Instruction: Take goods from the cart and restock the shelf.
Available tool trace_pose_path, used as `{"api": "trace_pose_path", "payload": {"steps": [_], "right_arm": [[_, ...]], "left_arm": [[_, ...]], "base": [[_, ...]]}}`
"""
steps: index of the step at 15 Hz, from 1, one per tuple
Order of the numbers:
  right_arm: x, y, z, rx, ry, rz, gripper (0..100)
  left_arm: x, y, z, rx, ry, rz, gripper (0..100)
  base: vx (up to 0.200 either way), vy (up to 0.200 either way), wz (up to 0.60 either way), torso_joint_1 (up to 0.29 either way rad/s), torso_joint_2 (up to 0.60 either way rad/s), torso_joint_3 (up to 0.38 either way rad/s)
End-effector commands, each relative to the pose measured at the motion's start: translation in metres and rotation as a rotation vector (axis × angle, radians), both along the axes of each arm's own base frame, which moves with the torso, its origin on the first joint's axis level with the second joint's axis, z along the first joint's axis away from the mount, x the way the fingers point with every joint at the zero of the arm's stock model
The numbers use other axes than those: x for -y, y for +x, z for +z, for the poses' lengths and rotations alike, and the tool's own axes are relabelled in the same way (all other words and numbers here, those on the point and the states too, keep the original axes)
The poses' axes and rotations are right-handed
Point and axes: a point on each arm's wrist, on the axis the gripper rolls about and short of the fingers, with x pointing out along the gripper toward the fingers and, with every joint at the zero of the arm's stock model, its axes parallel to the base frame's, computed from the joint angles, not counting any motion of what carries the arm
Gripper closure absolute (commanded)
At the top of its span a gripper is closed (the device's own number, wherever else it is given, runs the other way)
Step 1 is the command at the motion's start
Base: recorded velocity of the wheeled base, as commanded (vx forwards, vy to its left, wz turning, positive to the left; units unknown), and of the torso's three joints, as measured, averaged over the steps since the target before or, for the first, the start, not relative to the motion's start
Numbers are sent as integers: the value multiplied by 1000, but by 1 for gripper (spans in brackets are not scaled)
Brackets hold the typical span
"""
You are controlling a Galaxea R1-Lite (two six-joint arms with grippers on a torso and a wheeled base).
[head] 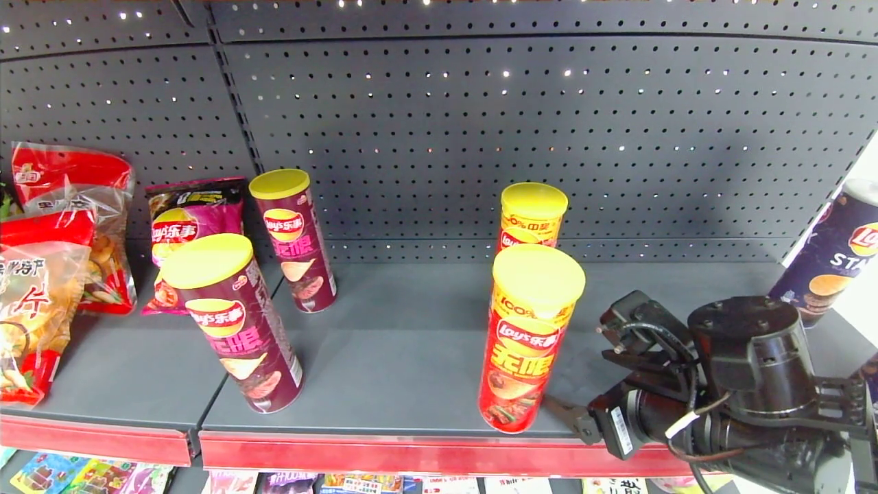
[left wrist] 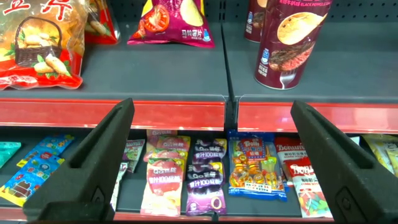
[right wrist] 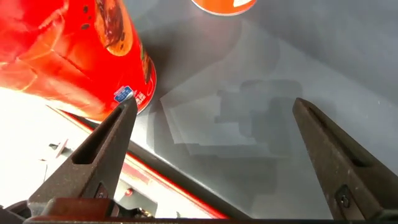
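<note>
A red chip can (head: pixel 525 343) with a yellow lid stands upright near the front edge of the grey shelf (head: pixel 405 343), with a second one (head: pixel 531 216) behind it. My right gripper (head: pixel 576 391) is low at the shelf's front right, just right of the front red can's base. In the right wrist view it is open (right wrist: pixel 214 106), with the red can (right wrist: pixel 74 56) just outside one fingertip (right wrist: pixel 124 112) and nothing between the fingers. My left gripper (left wrist: pixel 212 106) is open and empty in front of the shelf's red edge strip (left wrist: pixel 174 112).
Two purple chip cans (head: pixel 233 322) (head: pixel 295 240) stand at the shelf's left-middle. Snack bags (head: pixel 55 240) and a purple chip bag (head: pixel 192 219) fill the left end. A dark blue can (head: pixel 833 254) stands at the far right. Candy packets (left wrist: pixel 205 177) lie on the lower shelf.
</note>
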Motion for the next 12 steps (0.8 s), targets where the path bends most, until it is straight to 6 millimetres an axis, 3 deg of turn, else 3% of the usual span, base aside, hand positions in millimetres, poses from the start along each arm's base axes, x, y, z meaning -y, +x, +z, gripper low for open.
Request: {"api": "trace_pose_path", "payload": {"steps": [1,3,8,12], "right_arm": [[-1,0,-2,-6,-6,2,0],[4,-4,-4,-12,-10,0,0],[25,-19,20,60,87,2,0],[31,-32,36,69,209,229,0]], "left_arm": [[0,0,0,-1,0,0,0],[0,0,0,-1,0,0,0],[0,0,0,-1,0,0,0],[0,0,0,-1,0,0,0]], "base": [[0,0,0,0,0,0],[0,0,0,0,0,0],[0,0,0,0,0,0],[0,0,0,0,0,0]]}}
